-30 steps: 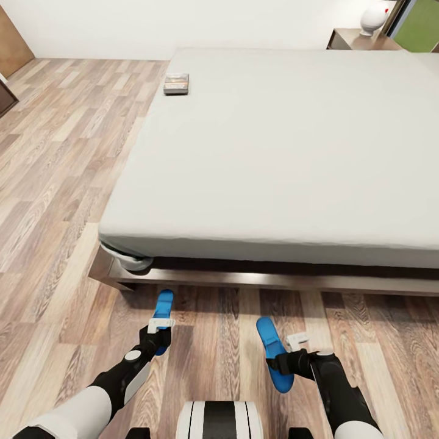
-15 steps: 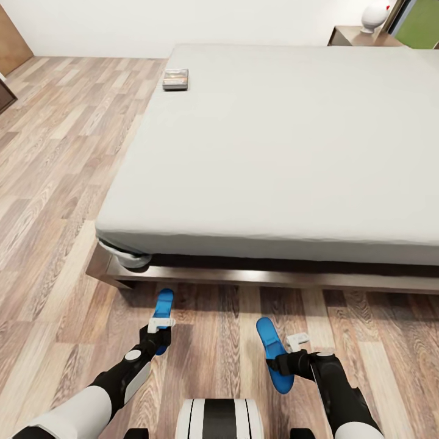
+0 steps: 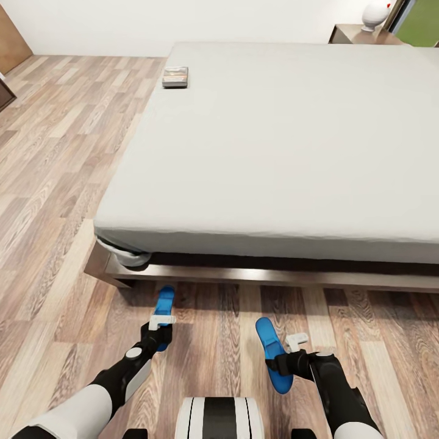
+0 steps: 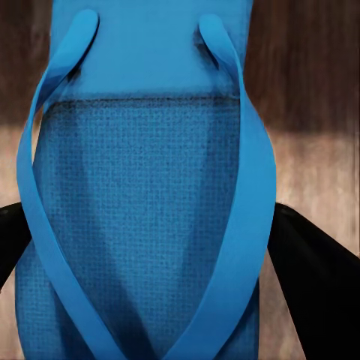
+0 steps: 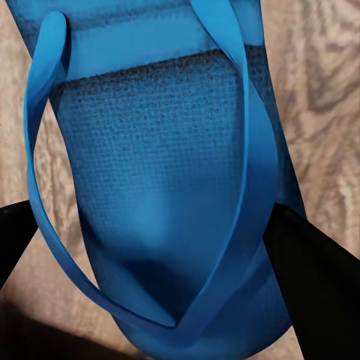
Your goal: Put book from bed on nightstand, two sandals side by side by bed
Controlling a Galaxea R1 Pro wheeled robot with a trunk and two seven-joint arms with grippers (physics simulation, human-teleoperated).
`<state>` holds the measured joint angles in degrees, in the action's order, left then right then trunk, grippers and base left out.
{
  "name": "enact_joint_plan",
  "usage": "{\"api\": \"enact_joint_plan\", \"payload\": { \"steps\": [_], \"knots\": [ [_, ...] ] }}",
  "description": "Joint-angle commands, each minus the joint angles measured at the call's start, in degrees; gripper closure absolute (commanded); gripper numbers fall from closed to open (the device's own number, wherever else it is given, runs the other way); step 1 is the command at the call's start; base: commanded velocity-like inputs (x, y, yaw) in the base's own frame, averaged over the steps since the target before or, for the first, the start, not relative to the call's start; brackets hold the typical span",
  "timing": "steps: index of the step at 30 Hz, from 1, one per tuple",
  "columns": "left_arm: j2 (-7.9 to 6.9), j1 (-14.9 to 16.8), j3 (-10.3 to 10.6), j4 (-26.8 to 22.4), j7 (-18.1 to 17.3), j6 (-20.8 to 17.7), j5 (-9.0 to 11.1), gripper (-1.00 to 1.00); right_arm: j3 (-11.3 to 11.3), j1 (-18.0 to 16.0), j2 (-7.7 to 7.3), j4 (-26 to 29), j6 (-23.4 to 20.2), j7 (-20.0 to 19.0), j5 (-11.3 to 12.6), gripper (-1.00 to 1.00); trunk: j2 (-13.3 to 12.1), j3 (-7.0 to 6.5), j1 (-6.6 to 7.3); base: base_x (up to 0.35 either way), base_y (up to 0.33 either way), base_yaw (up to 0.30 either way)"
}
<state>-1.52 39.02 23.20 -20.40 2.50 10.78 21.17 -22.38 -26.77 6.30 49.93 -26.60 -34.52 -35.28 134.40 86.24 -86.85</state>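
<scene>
Each gripper holds a bright blue sandal over the wood floor in front of the bed's [image 3: 292,152] foot end. My left gripper [image 3: 160,332] is shut on the left sandal [image 3: 163,303], whose heel end points at the bed frame. My right gripper [image 3: 281,364] is shut on the right sandal [image 3: 268,346], which is tilted a little. In the left wrist view the sandal [image 4: 150,210] sits between black fingers [image 4: 319,281]. The right wrist view shows its sandal [image 5: 165,187] held the same way by fingers [image 5: 315,277]. The book [image 3: 175,77] lies near the mattress's far left corner. The nightstand [image 3: 356,36] stands at the far right.
A white lamp base [image 3: 374,14] stands on the nightstand, with a green panel [image 3: 422,24] beside it. The bed's dark wooden frame [image 3: 244,277] runs across just ahead of the sandals. A brown door [image 3: 12,39] and a dark cabinet corner [image 3: 5,94] are at the far left.
The whole picture has shifted slightly, so the camera moved. Both grippers stay shut on their sandals, which hold the same pose.
</scene>
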Motion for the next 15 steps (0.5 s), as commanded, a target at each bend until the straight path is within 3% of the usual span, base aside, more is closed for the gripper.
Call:
{"api": "enact_joint_plan", "payload": {
  "steps": [1, 15],
  "knots": [
    [-0.06, 0.0, 0.4, -0.3, 0.3, 0.2, 0.5, 1.0, -0.3, 0.0, 0.07, 0.1, -0.1, -0.6, -0.5, 1.0, 0.0, 0.03, 0.01, 0.0, 0.0, 0.0],
    [0.01, 1.6, 0.4, -2.4, 0.3, 0.1, 0.5, 1.0, -0.3, 0.0, 0.05, 0.1, -0.1, -0.6, -0.6, 1.0, 2.4, 1.11, -1.31, 0.0, 0.0, 0.0]
  ]
}}
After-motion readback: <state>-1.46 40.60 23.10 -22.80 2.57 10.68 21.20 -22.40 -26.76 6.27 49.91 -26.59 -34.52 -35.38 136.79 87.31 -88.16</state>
